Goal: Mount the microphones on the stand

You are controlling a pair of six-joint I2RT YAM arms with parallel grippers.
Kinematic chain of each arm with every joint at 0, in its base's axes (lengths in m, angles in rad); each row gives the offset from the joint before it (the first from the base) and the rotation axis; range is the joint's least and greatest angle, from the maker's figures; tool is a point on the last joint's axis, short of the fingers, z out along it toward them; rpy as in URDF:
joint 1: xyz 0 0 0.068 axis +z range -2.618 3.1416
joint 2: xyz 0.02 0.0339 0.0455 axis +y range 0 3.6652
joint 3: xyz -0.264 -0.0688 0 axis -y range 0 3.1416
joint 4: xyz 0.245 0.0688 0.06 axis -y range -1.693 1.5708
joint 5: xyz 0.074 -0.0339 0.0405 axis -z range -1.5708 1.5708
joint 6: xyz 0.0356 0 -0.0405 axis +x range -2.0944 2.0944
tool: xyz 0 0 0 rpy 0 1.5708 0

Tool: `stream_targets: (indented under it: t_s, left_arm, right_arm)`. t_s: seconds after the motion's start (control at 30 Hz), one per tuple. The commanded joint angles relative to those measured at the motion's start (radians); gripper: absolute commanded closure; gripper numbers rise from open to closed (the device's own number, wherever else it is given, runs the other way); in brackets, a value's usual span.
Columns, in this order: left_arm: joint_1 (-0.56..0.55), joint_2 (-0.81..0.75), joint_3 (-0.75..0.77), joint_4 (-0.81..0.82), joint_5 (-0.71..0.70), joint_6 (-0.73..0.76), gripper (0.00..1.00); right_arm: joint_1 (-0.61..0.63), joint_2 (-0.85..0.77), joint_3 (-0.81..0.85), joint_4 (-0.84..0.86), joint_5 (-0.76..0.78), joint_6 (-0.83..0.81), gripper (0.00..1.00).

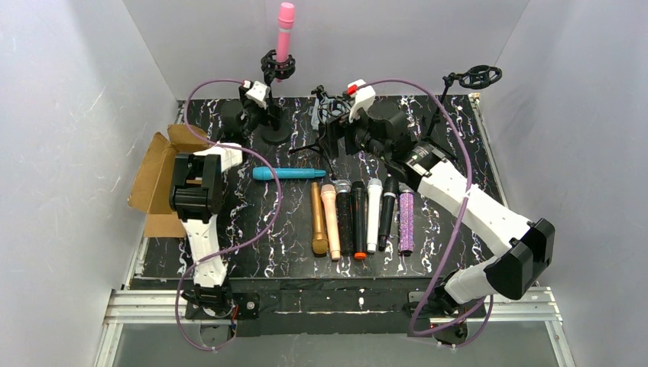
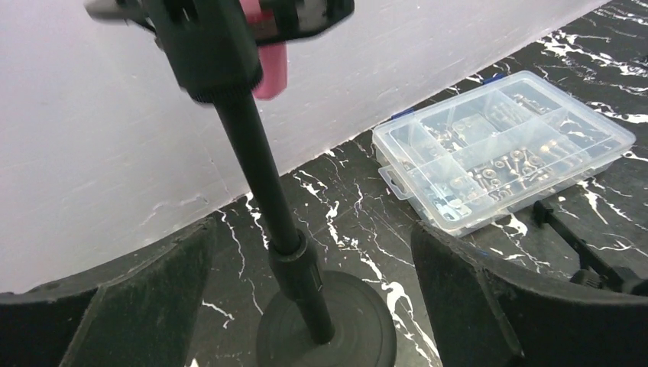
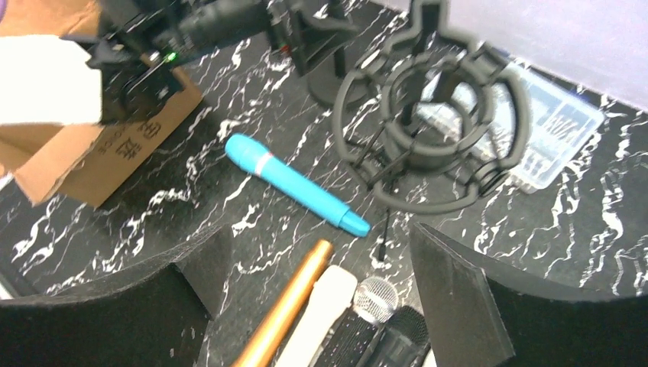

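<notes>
The black white-veined marble-pattern table (image 1: 294,229) carries an open brown cardboard box (image 1: 153,180) at its left edge. The left gripper (image 2: 312,233) stands wide apart either side of the black round-based stand pole (image 2: 260,168), not touching it; the right gripper (image 3: 319,233) also gapes, holding nothing. The pink stick microphone (image 1: 285,30) sits upright in that stand's clip. The teal-blue microphone (image 1: 289,173) lies crosswise beside a row of other microphones (image 1: 359,218).

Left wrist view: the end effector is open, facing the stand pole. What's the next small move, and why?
Probably draw the left end effector straight back from the stand pole. Its jaws stand open, the pole ungripped between them, and the pink microphone already sits upright in the mount, so nothing there seems to need holding. The teal microphone lies free nearby.
</notes>
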Motion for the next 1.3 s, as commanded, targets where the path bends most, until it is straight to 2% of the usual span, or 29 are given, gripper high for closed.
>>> stream_targets:
  t_s: [0.0,0.27,0.33,0.4,0.5,0.73,0.9,1.1,1.27]
  left_arm:
    - [0.024,-0.180,-0.074,-0.021,0.020,0.018,0.02]
    - [0.058,-0.398,-0.267,-0.190,-0.011,-0.017,0.02]
    - [0.064,-0.482,-0.299,-0.293,-0.010,-0.022,0.02]
    - [0.073,-0.564,-0.320,-0.406,0.000,-0.022,0.02]
    - [0.093,-0.673,-0.302,-0.680,0.040,-0.012,0.02]
    - [0.132,-0.833,-0.072,-1.362,0.003,-0.014,0.02]
    - [0.134,-0.916,0.065,-1.687,-0.022,0.026,0.02]
    - [0.152,-1.067,0.053,-1.778,-0.042,0.004,0.02]
    - [0.164,-1.096,0.063,-1.802,-0.052,-0.024,0.02]
  right_arm:
    - [-0.012,0.028,0.143,-0.045,0.092,-0.032,0.05]
    - [-0.020,0.031,0.243,-0.096,0.179,-0.058,0.06]
    - [-0.020,0.039,0.273,-0.115,0.170,-0.054,0.06]
    - [-0.017,0.044,0.279,-0.126,0.095,-0.043,0.07]
    - [0.016,0.069,0.284,-0.155,-0.012,-0.037,0.08]
    - [0.294,0.188,0.369,-0.275,0.079,-0.119,0.07]
    - [0.341,0.340,0.418,-0.299,-0.011,-0.163,0.05]
    - [0.301,0.668,0.632,-0.410,-0.008,-0.331,0.03]
    - [0.207,0.798,0.735,-0.342,-0.071,-0.320,0.04]
